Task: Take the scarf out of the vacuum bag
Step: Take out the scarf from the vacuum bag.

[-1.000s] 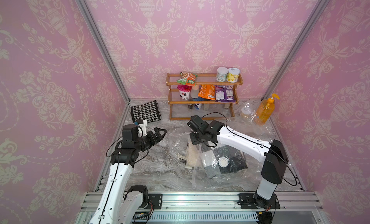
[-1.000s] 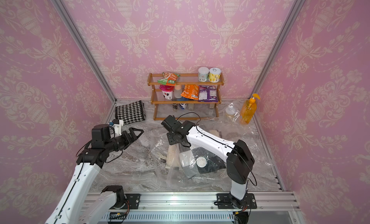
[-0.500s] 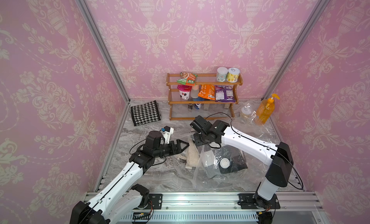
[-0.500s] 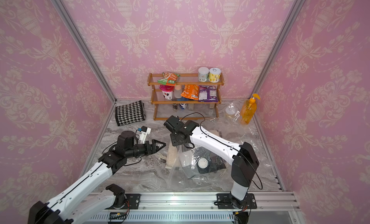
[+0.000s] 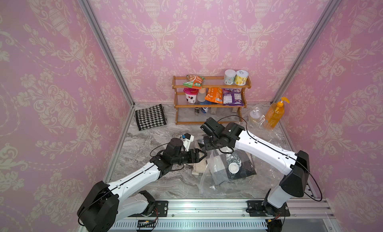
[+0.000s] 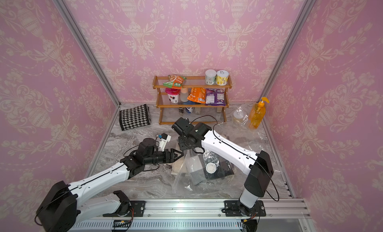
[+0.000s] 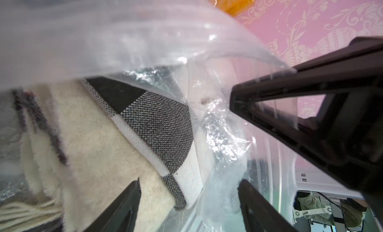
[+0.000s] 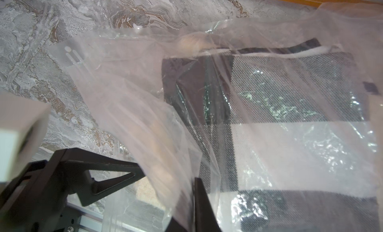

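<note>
Top view: vacuum bag [image 5: 226, 179] on desk [image 5: 145, 141], mouth film pinched and lifted by right claw [image 5: 210, 150].
Left wrist: left claw [image 7: 189, 208] spread astride scarf [image 7: 145, 127] edge.
Right wrist: scarf mostly seen inside bag.
Step judged: grasp; next, cloth alone to be pinched, pulled clear.

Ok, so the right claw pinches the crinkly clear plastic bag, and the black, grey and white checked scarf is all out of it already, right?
Not all out. The right gripper does pinch the crinkly clear plastic vacuum bag, but the black, grey and white checked scarf lies mostly inside it, as both top views show.
</note>
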